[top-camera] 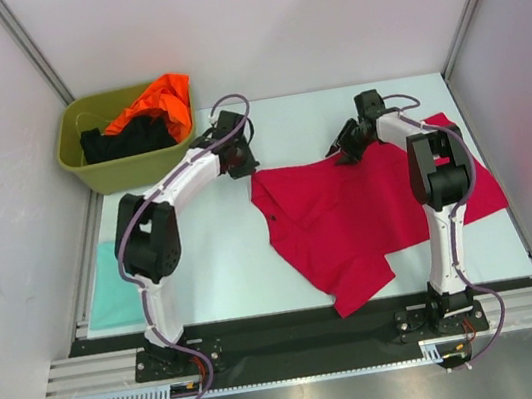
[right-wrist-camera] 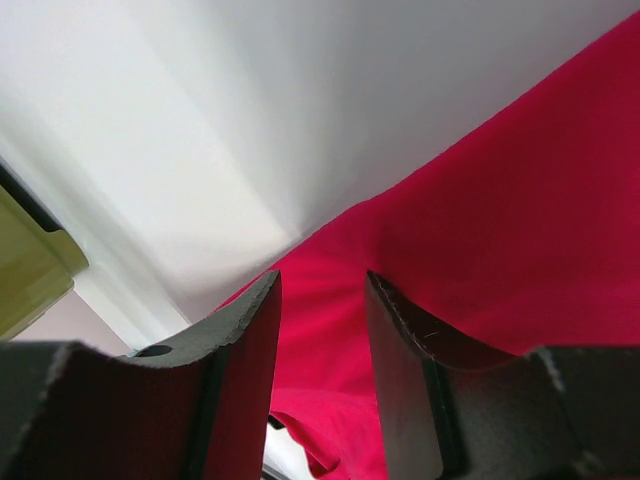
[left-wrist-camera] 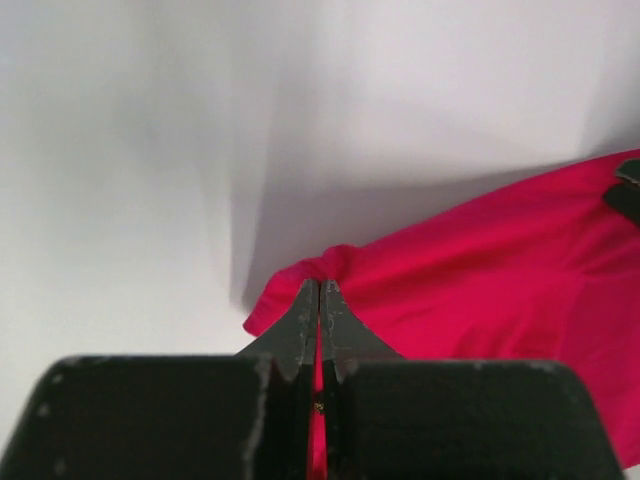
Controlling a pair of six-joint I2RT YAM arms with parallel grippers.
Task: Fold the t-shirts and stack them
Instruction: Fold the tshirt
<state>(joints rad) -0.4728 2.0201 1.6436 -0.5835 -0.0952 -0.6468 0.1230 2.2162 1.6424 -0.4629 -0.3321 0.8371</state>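
Upper left of the top view: tub [top-camera: 78,160] on the far left corner of the table [top-camera: 215,258], holding rear bunched t-shirt [top-camera: 161,97] at its right end and front bunched t-shirt [top-camera: 130,138] just left of and before it. Centre to right of the frame: spread t-shirt [top-camera: 350,217] flat on the table, passing beneath the right arm [top-camera: 438,187]. Left gripper [top-camera: 238,158] at that shirt's upper left corner, right gripper [top-camera: 345,150] on its upper edge, the two well apart. Lower left: folded t-shirt [top-camera: 112,284] at the table's left edge, just left of the left arm [top-camera: 147,244]. Arm bases side by side along the bottom
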